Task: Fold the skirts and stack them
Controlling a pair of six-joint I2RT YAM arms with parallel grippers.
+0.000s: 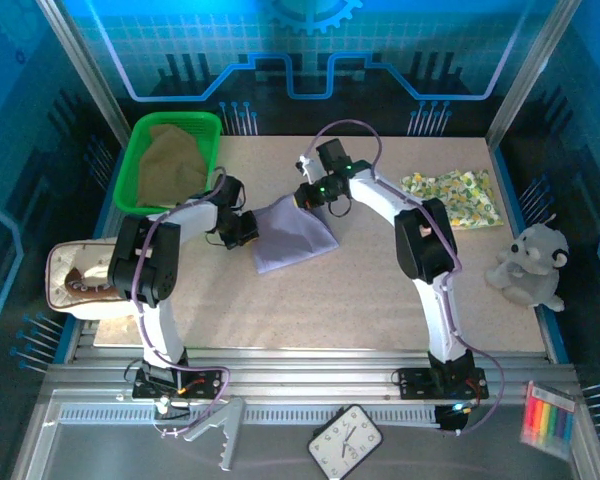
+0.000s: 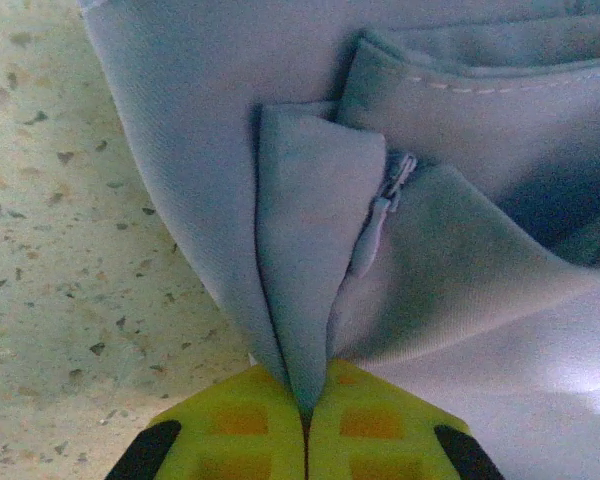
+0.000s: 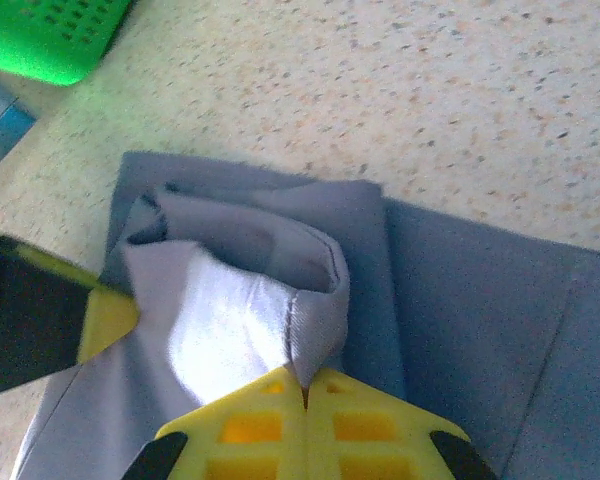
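Left wrist view puts the left claw (image 2: pixel 305 425) at the bottom centre, its yellow pads pressed together on a thin pleat of the lavender skirt (image 2: pixel 310 230). A zipper (image 2: pixel 385 215) lies just above the pinch, and the speckled surface (image 2: pixel 70 250) is bare at the left of the frame. From the right wrist, the right claw (image 3: pixel 305 405) is likewise clamped on a rolled edge of the same cloth at lower centre, with the other claw's pad close by at the left edge.

From overhead, a clock (image 1: pixel 345 440) and markers (image 1: pixel 545 415) lie along the bottom. Higher up, a pouch (image 1: pixel 75 275) sits at the left edge and a plush toy (image 1: pixel 528 268) at the right. The lavender skirt lies bunched at mid-frame between the two claws. Beyond it, the floral yellow skirt (image 1: pixel 452 195) lies flat at upper right, and the olive-tan skirt (image 1: pixel 170 160) sits in the green basket (image 1: pixel 140 150) at upper left.

The step in hand looks like spreading the lavender skirt before its first fold. Both grips hold only a small pinch of fabric, so a slow, level lift seems wise. Drawing the claws apart evenly should pull the crumpled layers taut without tearing free. The zipper side will likely be stiffer, so the fold line is best kept off it. No stack is started yet.
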